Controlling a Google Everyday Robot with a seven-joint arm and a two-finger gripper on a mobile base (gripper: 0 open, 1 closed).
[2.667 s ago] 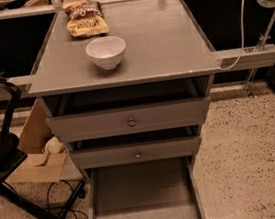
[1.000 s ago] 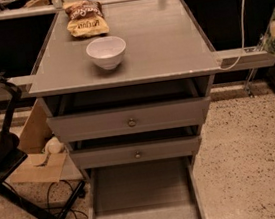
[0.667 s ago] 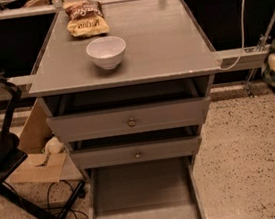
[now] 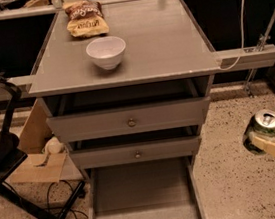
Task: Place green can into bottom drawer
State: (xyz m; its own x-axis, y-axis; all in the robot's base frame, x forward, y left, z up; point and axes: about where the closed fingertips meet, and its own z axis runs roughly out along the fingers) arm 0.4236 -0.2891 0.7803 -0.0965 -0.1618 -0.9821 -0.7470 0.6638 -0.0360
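The bottom drawer (image 4: 144, 196) is lying open nearest me. My gripper (image 4: 265, 141) is hanging to its right over the floor (image 4: 233, 184), jaws clamped on the tilting green can (image 4: 265, 126). I am judging the carry: swinging left over the tray, keeping below the 2 upper drawers (image 4: 129, 122), releasing low. Farther back, a white bowl (image 4: 106, 51) is sitting on the bench (image 4: 168, 37).

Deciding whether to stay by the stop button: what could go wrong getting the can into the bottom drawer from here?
The tool holds the green can out over the floor, right of the cabinet; a slip would likely drop it there. Moving left, it could clip the thin right wall of the bottom drawer or the middle drawer front above it.
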